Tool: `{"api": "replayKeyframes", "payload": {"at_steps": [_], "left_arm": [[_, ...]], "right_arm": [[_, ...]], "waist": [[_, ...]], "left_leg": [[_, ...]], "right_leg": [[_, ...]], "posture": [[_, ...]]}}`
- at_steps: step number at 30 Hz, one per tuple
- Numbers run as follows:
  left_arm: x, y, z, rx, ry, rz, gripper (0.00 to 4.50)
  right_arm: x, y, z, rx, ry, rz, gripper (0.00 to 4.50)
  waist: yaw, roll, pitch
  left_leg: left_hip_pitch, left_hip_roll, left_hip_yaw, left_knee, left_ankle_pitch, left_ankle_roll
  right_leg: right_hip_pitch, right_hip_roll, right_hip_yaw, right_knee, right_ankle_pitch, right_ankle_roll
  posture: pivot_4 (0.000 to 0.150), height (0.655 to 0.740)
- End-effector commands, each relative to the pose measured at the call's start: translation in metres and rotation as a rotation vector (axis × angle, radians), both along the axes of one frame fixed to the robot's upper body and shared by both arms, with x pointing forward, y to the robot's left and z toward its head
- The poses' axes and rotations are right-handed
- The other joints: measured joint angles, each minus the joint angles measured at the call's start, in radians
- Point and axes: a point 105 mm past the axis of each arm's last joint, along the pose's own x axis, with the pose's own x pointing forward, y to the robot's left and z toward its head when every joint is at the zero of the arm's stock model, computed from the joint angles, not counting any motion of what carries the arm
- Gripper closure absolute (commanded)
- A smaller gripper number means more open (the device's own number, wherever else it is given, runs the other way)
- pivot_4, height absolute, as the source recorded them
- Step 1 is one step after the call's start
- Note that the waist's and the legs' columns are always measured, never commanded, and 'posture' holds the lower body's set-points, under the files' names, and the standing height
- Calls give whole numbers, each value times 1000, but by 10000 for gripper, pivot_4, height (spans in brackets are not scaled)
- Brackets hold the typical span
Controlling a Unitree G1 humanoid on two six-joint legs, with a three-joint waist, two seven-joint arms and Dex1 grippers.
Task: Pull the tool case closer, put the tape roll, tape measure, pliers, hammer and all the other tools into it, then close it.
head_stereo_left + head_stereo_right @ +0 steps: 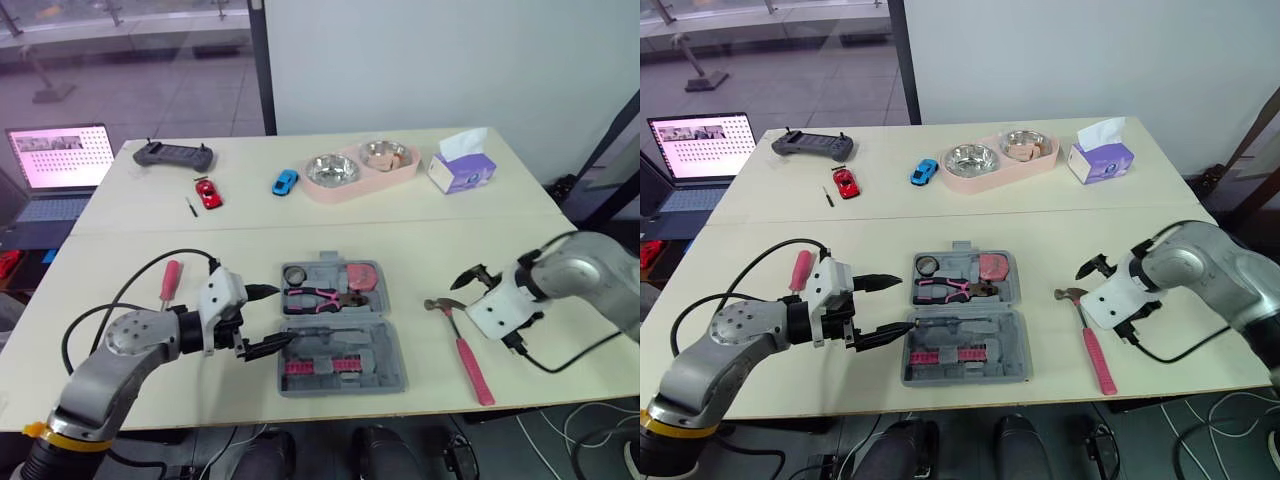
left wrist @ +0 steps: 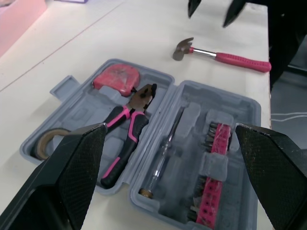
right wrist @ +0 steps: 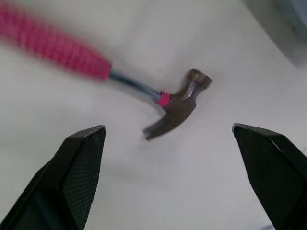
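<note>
The grey tool case [image 1: 392, 352] lies open at the table's front middle. Its far half holds the tape roll [image 1: 297, 275], the pink tape measure [image 1: 360, 276] and the pink-handled pliers [image 1: 318, 297]. The near half holds a slim tester screwdriver [image 2: 163, 153] and a pink bit rack [image 1: 320, 367]. My left gripper [image 1: 283, 315] is open at the case's left edge, holding nothing. The pink-handled hammer [image 1: 465, 345] lies on the table right of the case. My right gripper [image 1: 470, 277] hovers open just over the hammer head [image 3: 177, 108]. A pink-handled screwdriver [image 1: 171, 283] lies at the front left.
On the far table half are a laptop [image 1: 55, 170] off its left edge, a dark controller [image 1: 174, 153], a red toy car [image 1: 208, 192], a blue toy car [image 1: 285, 182], a pink double bowl [image 1: 340, 190] and a tissue box [image 1: 462, 162].
</note>
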Motion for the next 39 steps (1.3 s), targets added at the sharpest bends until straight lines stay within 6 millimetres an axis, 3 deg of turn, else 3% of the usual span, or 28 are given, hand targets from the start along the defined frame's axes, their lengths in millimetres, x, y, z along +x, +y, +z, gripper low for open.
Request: {"api": "replayKeyframes", "payload": {"at_steps": [1,6,14,17,24,26,30,33,36,39], "left_arm": [[-7,-1,7,0,-28,-27,0],[-5,0,7,-6,-35,-6,0],[-8,2,5,-12,-29,37,0],[-8,1,6,-16,-30,41,0],[-8,4,6,-14,-33,56,0],[-8,4,6,-13,-33,58,0],[-7,6,5,-8,-32,61,0],[-5,10,5,2,-38,65,0],[-2,12,6,4,-46,72,0],[0,11,4,0,-47,77,0]], "right_arm": [[0,2,-14,-125,21,236,435],[-1,3,-34,-203,85,363,435],[-2,7,-65,-261,147,411,435],[2,12,-71,-267,140,421,8554],[7,15,-80,-250,126,428,42789],[8,16,-78,-228,116,425,44891],[13,19,-54,-152,58,401,44891],[18,23,-15,-33,-17,302,44891],[13,29,18,168,5,17,44891],[-7,36,41,446,211,-380,44891]], "waist": [[4,0,0],[11,0,0],[3,-2,-1],[2,-7,-3],[-1,-16,-7],[0,-18,-8],[1,-17,-7],[2,-7,-1],[9,-3,1],[14,-2,0]], "left_leg": [[0,0,0,0,0,0],[-1,-1,-3,-1,4,-6],[1,0,-3,0,4,-6],[3,3,-6,1,5,-8],[17,6,-6,-1,5,-9],[16,6,-6,-1,5,-9],[16,6,-6,-1,5,-9],[13,6,-5,-1,5,-9],[8,6,-6,-1,5,-8],[4,6,-8,-1,4,-7]], "right_leg": [[0,0,0,0,0,0],[0,0,1,0,0,-1],[0,1,2,2,2,-4],[4,5,1,1,3,-11],[15,6,1,1,3,-13],[15,6,1,1,3,-14],[15,6,2,1,3,-14],[12,6,2,1,3,-13],[6,5,2,2,4,-13],[5,5,0,1,5,-10]], "posture": [[1500,7400],[1500,7400],[1500,7400],[1500,7400],[1500,7400],[1500,7400],[1500,7400],[1500,7400],[1500,7400],[1500,7400]]}}
